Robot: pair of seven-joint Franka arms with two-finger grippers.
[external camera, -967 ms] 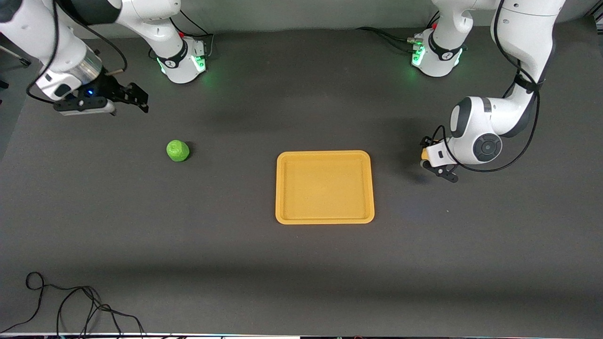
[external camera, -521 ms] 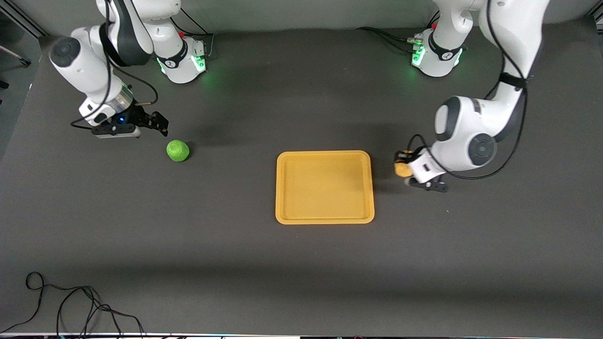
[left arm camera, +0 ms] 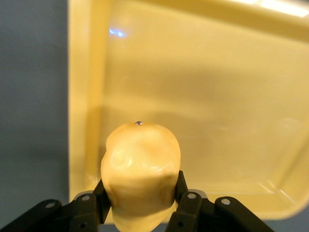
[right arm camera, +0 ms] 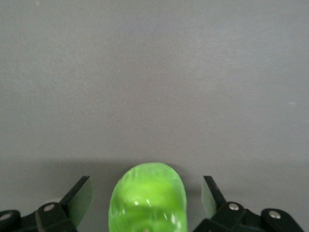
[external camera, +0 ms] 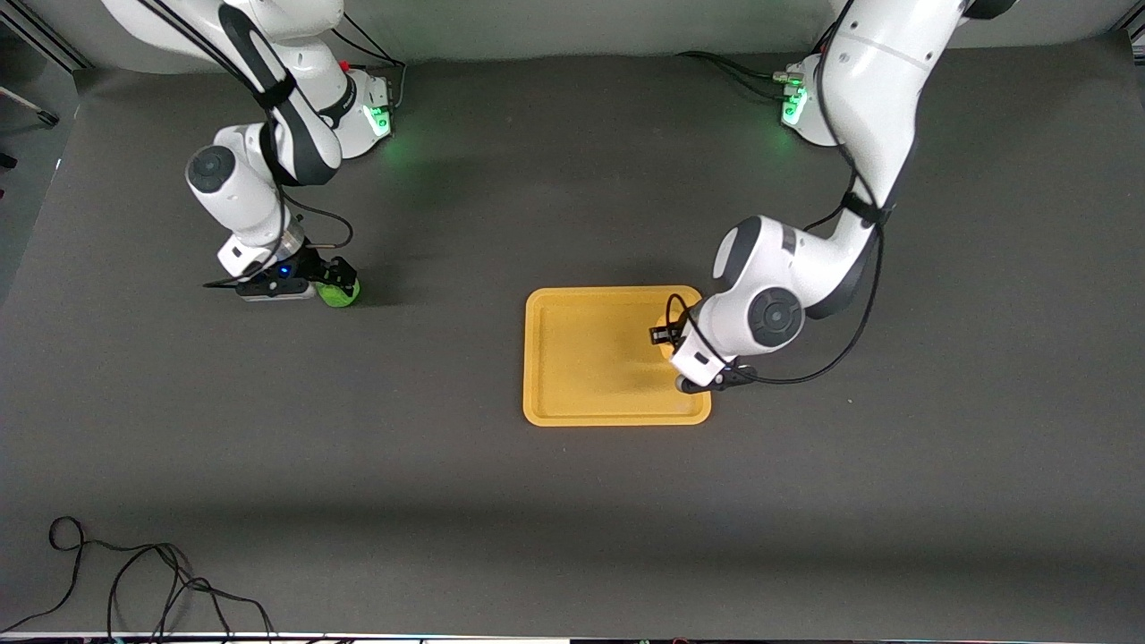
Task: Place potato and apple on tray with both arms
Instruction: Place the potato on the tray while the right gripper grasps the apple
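The yellow-orange tray (external camera: 590,358) lies mid-table. My left gripper (external camera: 669,347) is over the tray's end nearest the left arm, shut on the orange-yellow potato (left arm camera: 141,171); in the front view only a sliver of the potato (external camera: 663,324) shows by the wrist. The tray fills most of the left wrist view (left arm camera: 217,96). The green apple (external camera: 341,292) lies on the mat toward the right arm's end. My right gripper (external camera: 333,279) is down at it, open, its fingers (right arm camera: 79,198) standing apart on either side of the apple (right arm camera: 148,200).
A dark grey mat (external camera: 572,501) covers the table. A loose black cable (external camera: 134,581) lies at the corner nearest the front camera, at the right arm's end. Both green-lit bases (external camera: 358,116) stand along the edge farthest from the front camera.
My left gripper carried the potato from beside the tray to over it. My right gripper came down from above the mat and now straddles the apple.
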